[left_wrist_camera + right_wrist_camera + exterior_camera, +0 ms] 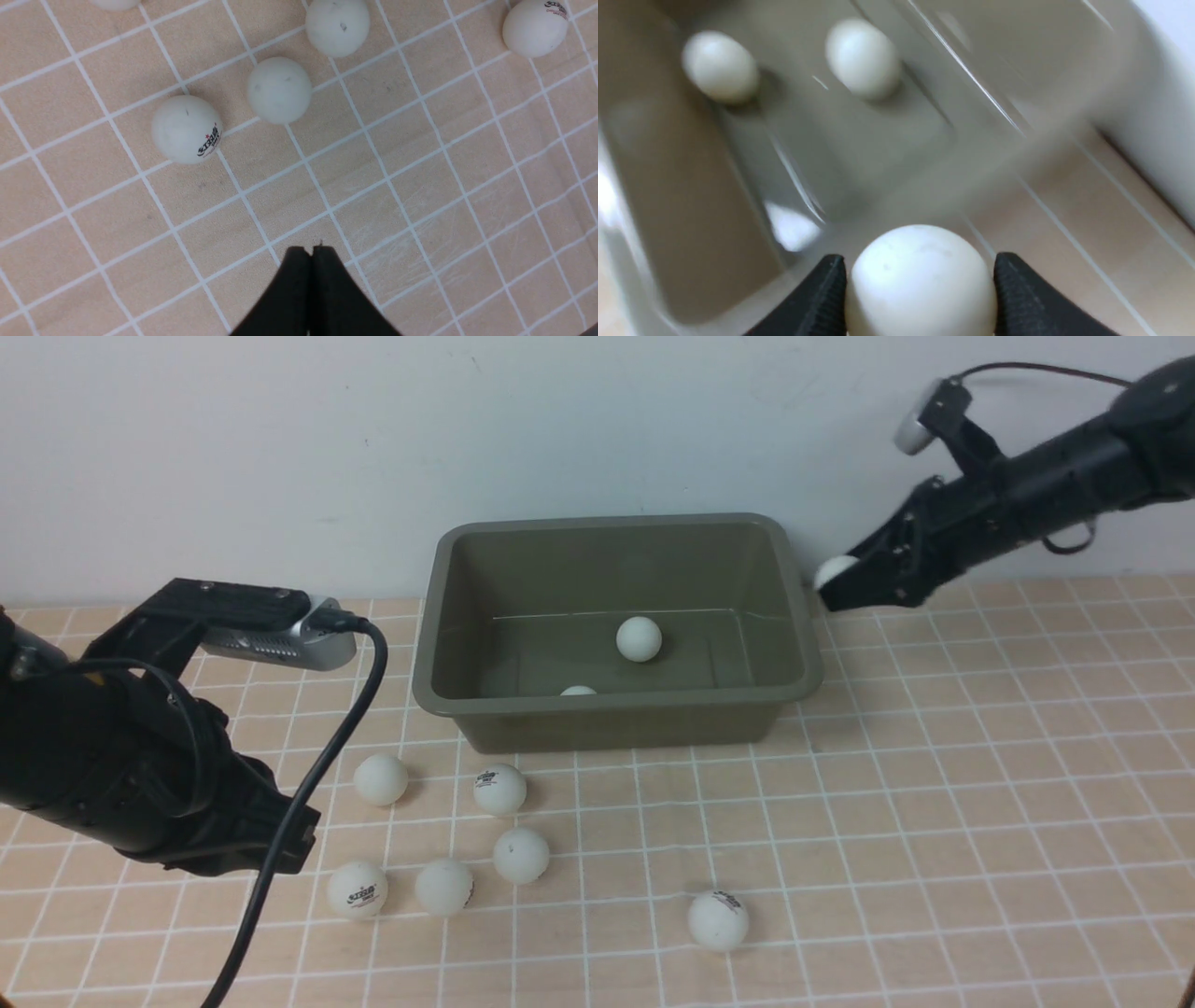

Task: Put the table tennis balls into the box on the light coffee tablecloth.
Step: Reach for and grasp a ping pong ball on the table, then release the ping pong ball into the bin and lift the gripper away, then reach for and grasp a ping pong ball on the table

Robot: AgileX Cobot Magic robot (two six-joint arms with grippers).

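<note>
The olive-green box stands at the back middle of the light coffee tablecloth. Two table tennis balls lie inside it. Several more rest on the cloth in front of the box, to its left, and one lies apart. My right gripper hovers just outside the box's right rim, shut on a white ball pinched between its fingers. My left gripper is shut and empty, above the cloth, near the cluster of balls.
A white wall rises right behind the box. My left arm's black cable hangs down across the cloth at the front left. The right wrist view is blurred, with the box floor and its two balls ahead of the held ball.
</note>
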